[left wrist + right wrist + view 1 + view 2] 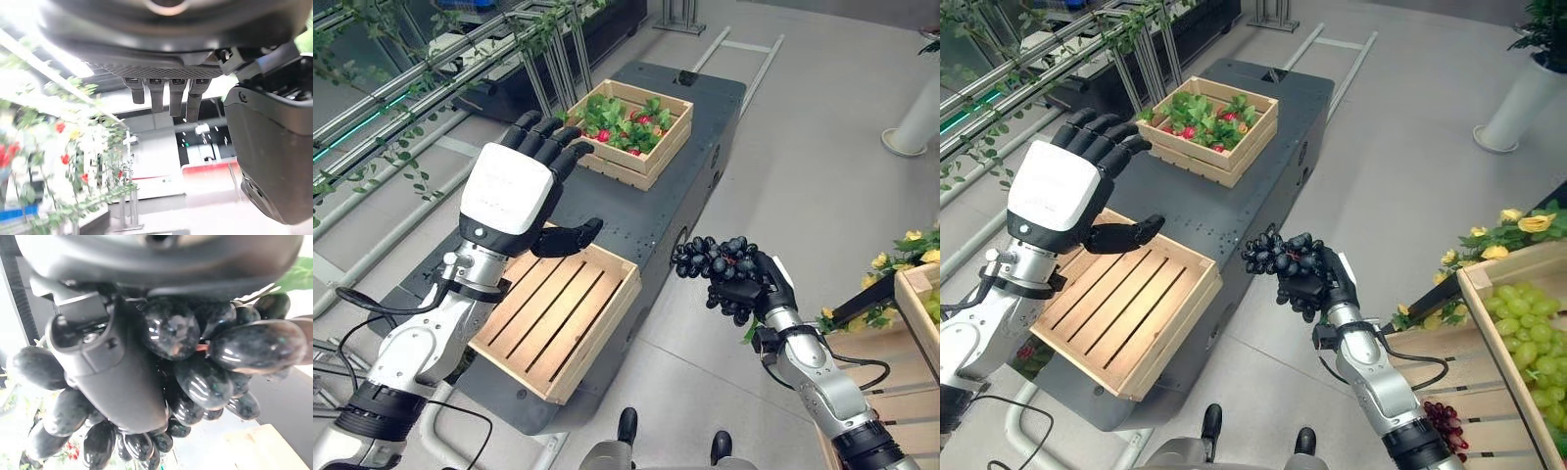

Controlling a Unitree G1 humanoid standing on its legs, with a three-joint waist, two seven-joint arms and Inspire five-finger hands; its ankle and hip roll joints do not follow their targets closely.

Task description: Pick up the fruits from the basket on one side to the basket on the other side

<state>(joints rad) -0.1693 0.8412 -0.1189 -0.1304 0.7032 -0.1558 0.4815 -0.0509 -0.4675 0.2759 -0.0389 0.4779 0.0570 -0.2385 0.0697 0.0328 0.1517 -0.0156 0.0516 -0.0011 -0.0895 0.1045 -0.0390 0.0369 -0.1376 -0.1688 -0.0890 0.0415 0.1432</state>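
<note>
Head stereo looks down, sharing crates; wrist views close, surroundings perhaps blurred.

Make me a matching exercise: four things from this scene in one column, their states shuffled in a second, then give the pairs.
1. left hand
2. right hand
3. near crate
4. far crate

A. holds leafy greens and red fruit
B. open, raised, holding nothing
C. empty, bare slats
D. shut on the dark grape bunch

Pairs: 1-B, 2-D, 3-C, 4-A

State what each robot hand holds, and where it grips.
The right robot hand is curled round the middle of a bunch of dark purple-black grapes. The left robot hand is open, holding nothing.
</note>
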